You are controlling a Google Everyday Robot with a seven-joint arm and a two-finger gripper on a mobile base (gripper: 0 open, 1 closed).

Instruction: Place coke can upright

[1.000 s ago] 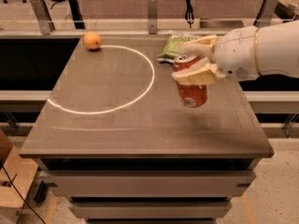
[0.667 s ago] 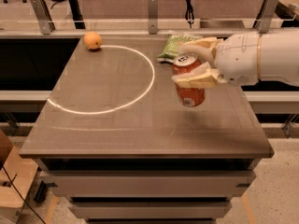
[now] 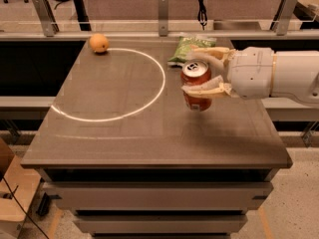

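The coke can [image 3: 197,99] is red with a silver top and stands upright between the fingers of my gripper [image 3: 198,74], over the right half of the grey table [image 3: 124,133]. Whether its base touches the table I cannot tell. The gripper comes in from the right on a white arm [image 3: 279,76]. One cream finger [image 3: 205,89] crosses the can's front, the other [image 3: 207,54] lies behind its top. The gripper is shut on the can.
A round orange fruit [image 3: 98,43] lies at the table's far left corner. A green chip bag [image 3: 189,46] lies at the far edge, just behind the can. A white ring of light [image 3: 149,96] marks the left-middle surface. Rails run behind the table.
The can and gripper have stayed at nearly the same spot over the table's right half; the hold is unchanged.
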